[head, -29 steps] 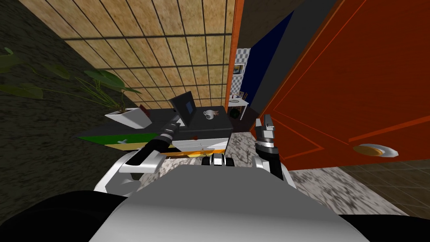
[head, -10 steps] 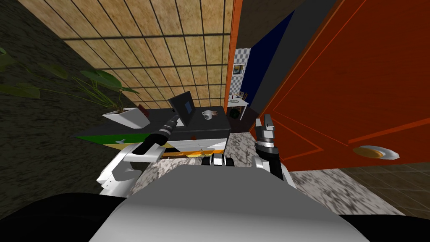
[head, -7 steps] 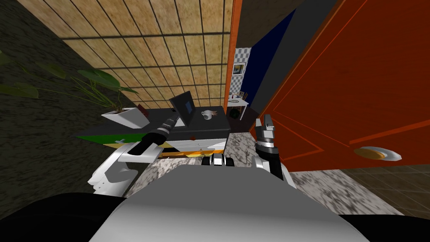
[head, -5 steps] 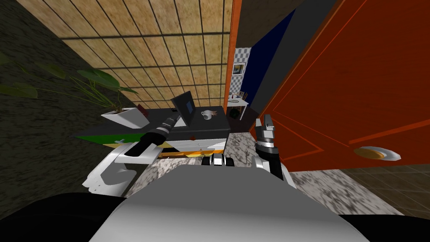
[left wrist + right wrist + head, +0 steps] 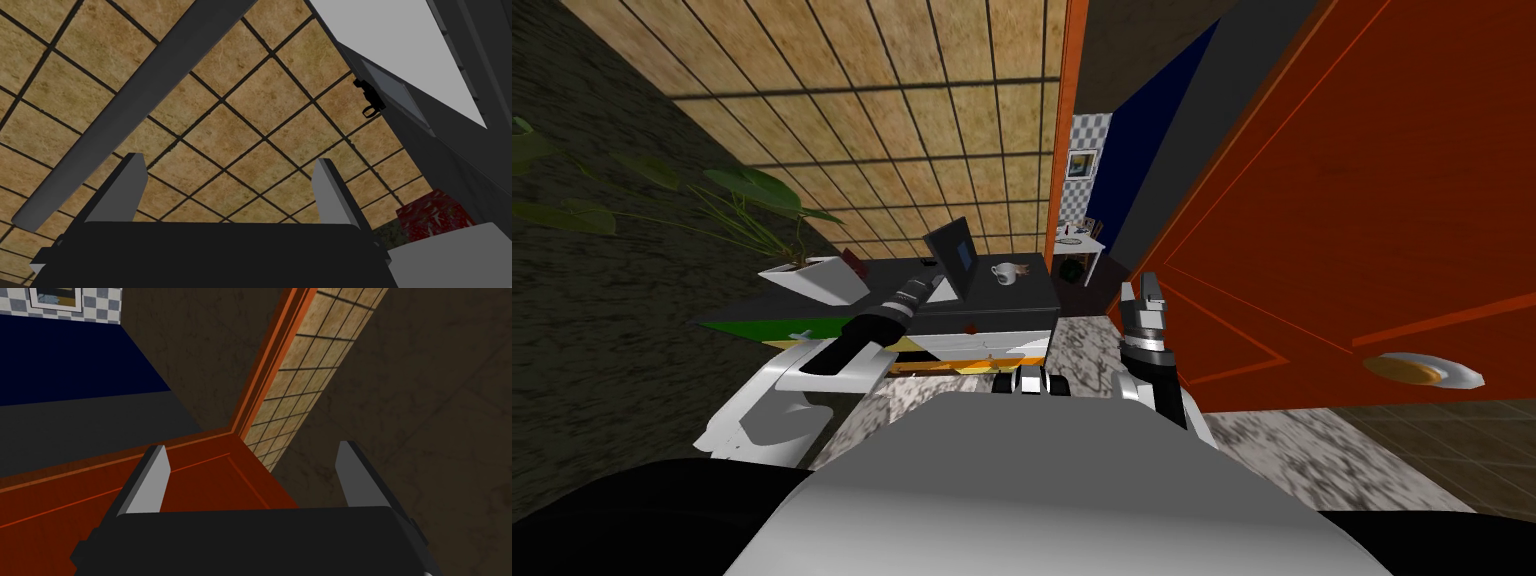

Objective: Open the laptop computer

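Note:
The dark laptop (image 5: 954,252) stands on a dark-topped cabinet (image 5: 1017,298), its lid raised steeply and a blue screen showing. My left gripper (image 5: 934,281) reaches over the cabinet's front to the laptop's near left side, just below the lid. In the left wrist view it (image 5: 227,192) is open with nothing between its fingers, looking at a tan tiled wall. A thin dark bar (image 5: 135,110) slants past one finger; I cannot tell what it is. My right gripper (image 5: 1142,293) is raised beside the red door, open and empty (image 5: 252,478).
A white mug (image 5: 1007,272) sits right of the laptop. A white planter (image 5: 817,277) with long leaves stands on the cabinet's left end, a red item (image 5: 432,215) beside it. The open red door (image 5: 1362,200) with its knob (image 5: 1417,368) fills the right.
My left elbow has swung outward and lower, and the left gripper has crept a little right along the laptop's base. The lid stands about as before. The right arm has not moved.

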Motion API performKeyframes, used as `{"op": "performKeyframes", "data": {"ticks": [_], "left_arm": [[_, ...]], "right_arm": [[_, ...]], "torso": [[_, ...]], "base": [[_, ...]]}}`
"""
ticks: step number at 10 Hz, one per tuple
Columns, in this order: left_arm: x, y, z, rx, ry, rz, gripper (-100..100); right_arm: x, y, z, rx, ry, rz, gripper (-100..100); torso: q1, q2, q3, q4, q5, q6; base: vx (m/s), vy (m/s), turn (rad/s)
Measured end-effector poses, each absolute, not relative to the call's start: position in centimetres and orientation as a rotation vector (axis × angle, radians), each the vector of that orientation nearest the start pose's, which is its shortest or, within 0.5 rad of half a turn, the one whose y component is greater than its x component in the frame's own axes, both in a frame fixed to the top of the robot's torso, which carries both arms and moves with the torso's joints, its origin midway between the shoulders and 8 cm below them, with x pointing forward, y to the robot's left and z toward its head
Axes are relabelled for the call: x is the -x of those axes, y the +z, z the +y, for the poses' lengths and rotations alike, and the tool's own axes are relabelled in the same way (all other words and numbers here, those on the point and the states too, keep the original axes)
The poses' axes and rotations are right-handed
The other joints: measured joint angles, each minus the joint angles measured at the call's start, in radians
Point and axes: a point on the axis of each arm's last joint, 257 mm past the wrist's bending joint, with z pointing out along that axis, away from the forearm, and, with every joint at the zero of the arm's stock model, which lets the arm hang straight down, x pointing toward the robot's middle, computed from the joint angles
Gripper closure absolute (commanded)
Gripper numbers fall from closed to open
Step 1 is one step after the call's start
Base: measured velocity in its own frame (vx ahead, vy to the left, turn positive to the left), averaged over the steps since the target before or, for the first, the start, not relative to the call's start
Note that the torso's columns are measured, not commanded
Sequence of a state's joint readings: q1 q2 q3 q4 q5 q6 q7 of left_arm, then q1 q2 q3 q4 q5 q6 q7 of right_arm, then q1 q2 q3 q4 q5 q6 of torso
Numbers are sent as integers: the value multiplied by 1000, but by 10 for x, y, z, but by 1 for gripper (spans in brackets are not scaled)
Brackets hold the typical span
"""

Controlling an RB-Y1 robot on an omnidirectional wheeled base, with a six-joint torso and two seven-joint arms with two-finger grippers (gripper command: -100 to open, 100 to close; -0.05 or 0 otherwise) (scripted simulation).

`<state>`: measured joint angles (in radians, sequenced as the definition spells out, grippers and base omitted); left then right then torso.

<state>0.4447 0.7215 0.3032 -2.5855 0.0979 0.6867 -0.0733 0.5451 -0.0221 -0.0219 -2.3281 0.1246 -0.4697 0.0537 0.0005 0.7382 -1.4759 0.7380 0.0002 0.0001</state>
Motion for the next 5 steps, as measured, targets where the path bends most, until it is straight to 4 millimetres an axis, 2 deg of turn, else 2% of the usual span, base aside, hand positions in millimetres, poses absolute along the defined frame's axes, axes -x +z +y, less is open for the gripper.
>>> {"op": "performKeyframes", "data": {"ticks": [5], "left_arm": [[-401, -12, 364, 680, -520, 1461, -100]], "right_arm": [[-338, 24, -274, -557, 1130, 729, 0]], "torso": [[-1, -1, 0, 0, 0, 0]], "base": [[0, -3, 8]]}}
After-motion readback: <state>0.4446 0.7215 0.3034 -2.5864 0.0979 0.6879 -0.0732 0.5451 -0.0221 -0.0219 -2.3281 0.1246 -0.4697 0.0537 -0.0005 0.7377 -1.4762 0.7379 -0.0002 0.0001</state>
